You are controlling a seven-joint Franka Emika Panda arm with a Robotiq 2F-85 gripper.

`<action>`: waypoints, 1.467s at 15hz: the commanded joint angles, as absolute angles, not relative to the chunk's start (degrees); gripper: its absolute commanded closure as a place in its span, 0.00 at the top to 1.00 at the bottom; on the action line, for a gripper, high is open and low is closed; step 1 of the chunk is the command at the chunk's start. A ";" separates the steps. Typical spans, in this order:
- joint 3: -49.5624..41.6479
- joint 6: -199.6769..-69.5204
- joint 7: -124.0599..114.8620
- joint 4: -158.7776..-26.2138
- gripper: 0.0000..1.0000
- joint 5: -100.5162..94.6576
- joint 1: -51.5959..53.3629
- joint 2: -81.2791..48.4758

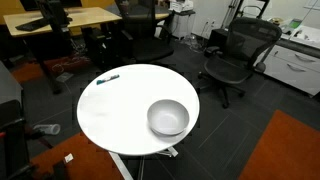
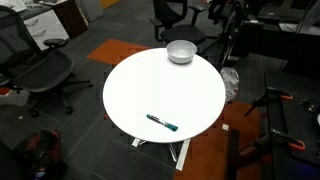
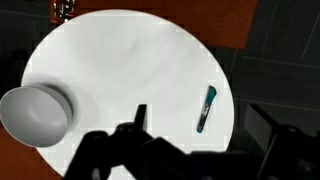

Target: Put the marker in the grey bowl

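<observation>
The marker [image 1: 108, 79] is a small dark teal stick. It lies flat near the edge of the round white table [image 1: 120, 112]. It also shows in an exterior view [image 2: 162, 123] and in the wrist view [image 3: 207, 108]. The grey bowl [image 1: 168, 117] stands upright and empty at the opposite edge of the table, seen in an exterior view [image 2: 181, 51] and in the wrist view [image 3: 33, 113]. My gripper [image 3: 201, 113] shows in the wrist view and both exterior views. It is open and empty, high above the table, and the marker lies between its fingers in the picture.
Black office chairs [image 1: 232, 55] [image 2: 40, 72] stand around the table. A wooden desk [image 1: 60, 18] is behind it. Orange carpet patches [image 1: 285, 150] [image 2: 120, 48] lie on the dark floor. The table has a white foot [image 2: 180, 152].
</observation>
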State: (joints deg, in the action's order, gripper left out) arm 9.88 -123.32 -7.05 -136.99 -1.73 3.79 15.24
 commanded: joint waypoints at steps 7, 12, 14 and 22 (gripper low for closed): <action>9.22 -125.21 -7.74 -136.43 1.00 -2.47 4.37 12.94; 8.17 -139.19 -8.26 -137.66 1.00 -2.53 3.88 6.06; 7.92 -145.23 -9.58 -138.63 1.00 -2.82 3.97 3.08; 6.32 -158.44 -17.32 -137.50 1.00 -5.20 6.37 -10.14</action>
